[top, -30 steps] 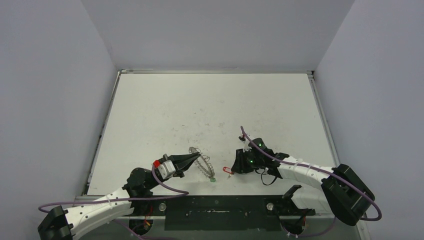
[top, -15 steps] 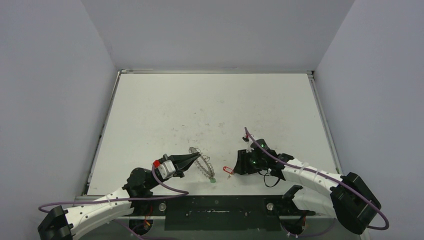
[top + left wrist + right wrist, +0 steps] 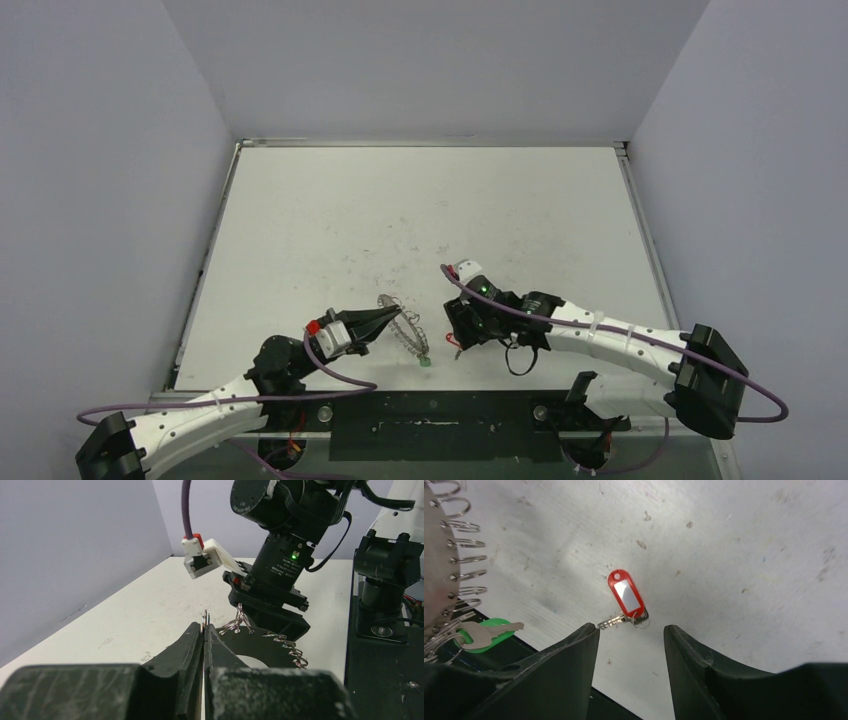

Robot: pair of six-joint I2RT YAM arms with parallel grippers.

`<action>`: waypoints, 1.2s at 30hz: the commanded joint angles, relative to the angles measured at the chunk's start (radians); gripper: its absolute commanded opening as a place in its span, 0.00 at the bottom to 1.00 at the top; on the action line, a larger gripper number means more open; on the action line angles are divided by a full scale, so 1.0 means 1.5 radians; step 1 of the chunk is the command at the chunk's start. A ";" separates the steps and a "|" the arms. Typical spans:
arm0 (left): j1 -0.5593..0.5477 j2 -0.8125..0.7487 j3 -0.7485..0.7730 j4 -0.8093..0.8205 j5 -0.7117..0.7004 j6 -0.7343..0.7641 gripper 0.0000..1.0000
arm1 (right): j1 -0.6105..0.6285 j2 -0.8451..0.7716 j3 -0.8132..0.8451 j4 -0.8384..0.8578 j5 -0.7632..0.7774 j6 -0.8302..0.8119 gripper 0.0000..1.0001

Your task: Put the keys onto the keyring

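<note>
– Red key [image 3: 625, 594] first: where is it lying?

– It is lying flat on the surface [image 3: 749, 555], touching nothing, just ahead of the right hand [image 3: 631, 632]. That hand is hovering above it with its fingers spread and nothing between them.

– Which way is it running?

– The tag is running away from the hand, slightly slanted. The metal blade is sticking out sideways at the near end, toward the finger on the keyring's side. So the fingers are standing either side of the tag's long axis. I am judging that the hand needs to go a little forward and down before closing across the tag's width.

– And the keyring?

– The left hand [image 3: 204, 630] is clamping the keyring [image 3: 270, 642] at its rim and holding it up on edge, with one wire loop poking up between the closed tips. The ring is standing near the red key, not touching it.

– Is anything hanging on it?

– The green key [image 3: 481, 632] is hanging at its low end, seemingly threaded on a loop. The loops above it are showing nothing.

– Which arm is sitting nearer the red key?

– The right one, plainly.
</note>
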 commanded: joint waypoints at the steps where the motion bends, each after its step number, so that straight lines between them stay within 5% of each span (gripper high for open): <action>1: -0.002 -0.024 -0.028 0.021 0.007 0.000 0.00 | 0.030 0.033 0.093 -0.054 0.088 -0.140 0.52; 11: -0.002 -0.118 -0.027 -0.081 -0.002 0.015 0.00 | 0.038 -0.042 0.041 0.051 -0.066 -0.544 0.58; 36: -0.002 -0.110 -0.028 -0.076 -0.014 0.025 0.00 | 0.100 0.122 0.022 0.000 -0.006 -0.663 0.42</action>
